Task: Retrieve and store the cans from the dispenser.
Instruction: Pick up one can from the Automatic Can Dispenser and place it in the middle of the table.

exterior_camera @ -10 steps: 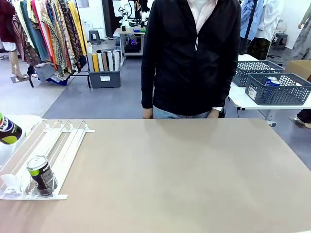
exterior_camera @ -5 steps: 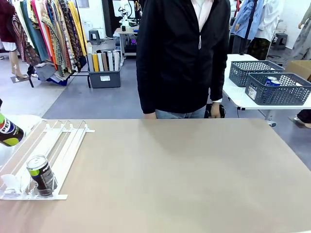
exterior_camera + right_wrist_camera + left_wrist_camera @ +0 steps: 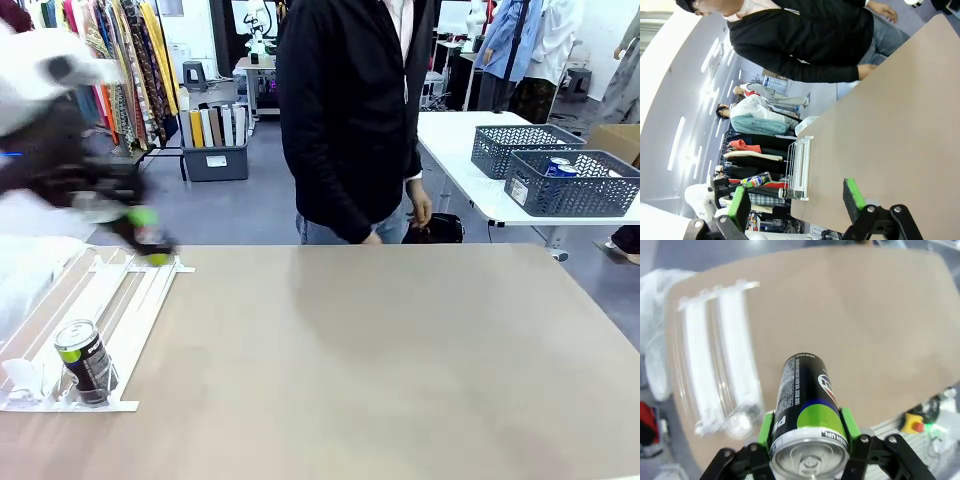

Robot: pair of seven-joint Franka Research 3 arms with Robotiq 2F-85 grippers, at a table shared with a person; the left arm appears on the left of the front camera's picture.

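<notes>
1. The rack [image 3: 120,300] lies on the table [image 3: 400,350] along its left side, running from the near edge toward the far edge.
2. One can [image 3: 85,360] stands upright at the rack's near end, in the right-hand lane, against the stop.
3. The left gripper [image 3: 807,432] hangs above the table near the rack's near end, with a second can [image 3: 807,395] clamped between its fingers.
4. A person [image 3: 350,110] stands behind the table's far edge, near the middle.
5. Behind and right of the table, a side table [image 3: 485,205] carries two baskets [image 3: 580,195], one behind the other; other cans [image 3: 558,167] lie in the nearer basket.
6. The right gripper [image 3: 797,202] faces across the table toward the rack.
</notes>
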